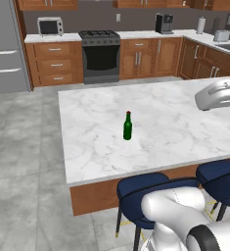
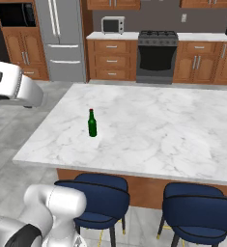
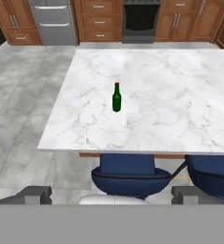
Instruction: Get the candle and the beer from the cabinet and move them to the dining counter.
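I see the beer (image 1: pixel 127 126) standing upright on the dining counter (image 1: pixel 185 117), near its stool-side edge, above a navy stool (image 3: pixel 130 174). My gripper (image 3: pixel 111 194) hangs spread wide, empty, well back from the bottle.

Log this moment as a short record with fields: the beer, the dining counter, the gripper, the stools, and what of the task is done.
beer: green bottle with red cap, standing upright
location: on the dining counter, toward its stool-side edge, nothing else beside it
gripper: open, holding nothing, pulled back above the stools and looking at the bottle
stools: navy blue stools tucked at the counter's near edge
task state: beer delivered to the counter; no candle on the marble top
background: stove, toaster oven
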Controlling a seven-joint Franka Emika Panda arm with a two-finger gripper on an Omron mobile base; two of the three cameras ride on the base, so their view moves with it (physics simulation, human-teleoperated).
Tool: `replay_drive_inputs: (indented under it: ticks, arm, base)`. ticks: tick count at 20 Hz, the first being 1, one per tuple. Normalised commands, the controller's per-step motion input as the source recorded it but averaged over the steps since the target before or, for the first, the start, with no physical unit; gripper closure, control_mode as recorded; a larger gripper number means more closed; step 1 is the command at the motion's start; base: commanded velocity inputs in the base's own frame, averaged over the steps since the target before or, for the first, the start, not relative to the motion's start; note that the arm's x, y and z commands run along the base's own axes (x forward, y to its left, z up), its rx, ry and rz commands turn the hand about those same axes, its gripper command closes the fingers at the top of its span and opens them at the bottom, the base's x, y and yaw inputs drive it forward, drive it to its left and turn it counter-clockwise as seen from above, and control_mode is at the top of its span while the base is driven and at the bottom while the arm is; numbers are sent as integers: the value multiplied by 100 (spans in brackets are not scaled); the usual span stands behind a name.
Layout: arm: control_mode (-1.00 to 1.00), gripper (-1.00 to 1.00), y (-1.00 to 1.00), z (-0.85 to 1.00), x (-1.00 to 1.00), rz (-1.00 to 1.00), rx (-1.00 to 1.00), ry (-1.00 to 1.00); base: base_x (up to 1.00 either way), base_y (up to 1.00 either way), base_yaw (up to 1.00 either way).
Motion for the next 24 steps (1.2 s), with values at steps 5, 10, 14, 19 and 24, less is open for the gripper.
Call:
replay_drive_inputs:
  ticks: [5,10,14,19,24]
  arm:
    - [-100,-100,-29,0,0,7,1,0]
    - [-100,-100,-1,0,0,2,0,1]
    - [100,-100,0,0,0,0,0,0]
    - [100,-100,0,0,0,0,0,0]
    - [100,-100,0,0,0,0,0,0]
  base:
    - [0,0,0]
    - [0,0,0]
    - [-4,0,0]
    - [-73,31,-1]
    - [-78,100,-7]
